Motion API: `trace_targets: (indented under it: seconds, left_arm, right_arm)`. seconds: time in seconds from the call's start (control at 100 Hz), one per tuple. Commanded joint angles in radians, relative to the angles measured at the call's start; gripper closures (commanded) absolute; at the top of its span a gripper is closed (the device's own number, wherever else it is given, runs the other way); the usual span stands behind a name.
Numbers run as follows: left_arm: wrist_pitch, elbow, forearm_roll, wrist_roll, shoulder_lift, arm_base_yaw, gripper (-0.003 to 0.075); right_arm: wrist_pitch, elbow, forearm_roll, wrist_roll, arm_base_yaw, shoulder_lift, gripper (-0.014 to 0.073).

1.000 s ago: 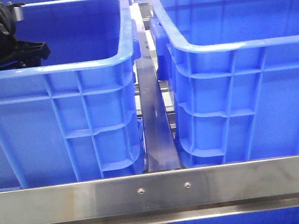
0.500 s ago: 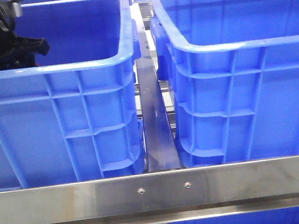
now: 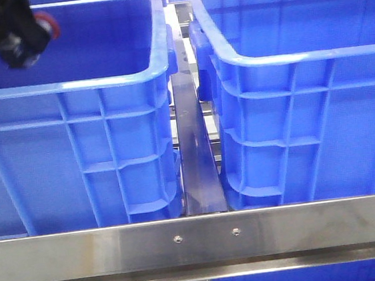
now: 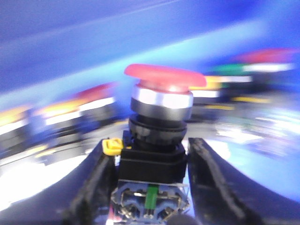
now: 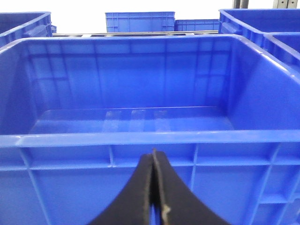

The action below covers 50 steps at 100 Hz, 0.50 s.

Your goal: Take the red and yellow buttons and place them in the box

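Observation:
My left gripper [image 4: 151, 146] is shut on a red button [image 4: 165, 77], a push-button with a red domed cap, a chrome ring and a black body, gripped by the body. In the front view the left gripper [image 3: 19, 37] is blurred, high over the far left of the left blue crate [image 3: 101, 82], with the red cap [image 3: 48, 25] showing. Other blurred buttons [image 4: 93, 101] with red, yellow and green caps lie behind it. My right gripper [image 5: 153, 153] is shut and empty, just outside the near wall of an empty blue crate [image 5: 140, 138].
The right blue crate [image 3: 286, 56] stands beside the left one, with a narrow metal strip [image 3: 195, 160] between them. A steel rail [image 3: 198, 243] runs across the front. More blue crates [image 5: 139, 21] stand farther back.
My left gripper has risen and come toward the camera, out of the left crate. The red button's cap now shows at its tip. The view is blurred by motion.

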Motion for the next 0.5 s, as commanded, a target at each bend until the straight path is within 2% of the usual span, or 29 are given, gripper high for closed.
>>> trace_targets:
  seconds: [0.0, 0.29, 0.49]
  left_arm:
    - [-0.004, -0.02, -0.169, 0.132, -0.085, -0.008, 0.0563]
    - [0.17, -0.018, -0.482, 0.398, -0.126, -0.084, 0.0563]
    - [0.22, -0.018, -0.529, 0.46, -0.126, -0.192, 0.0563]
  right_arm:
    - [-0.069, -0.016, -0.011, 0.0, -0.002, -0.022, 0.0627]
    - [-0.069, -0.016, -0.011, 0.0, -0.002, -0.022, 0.0627]
    - [-0.069, -0.016, -0.011, 0.0, -0.002, -0.022, 0.0627]
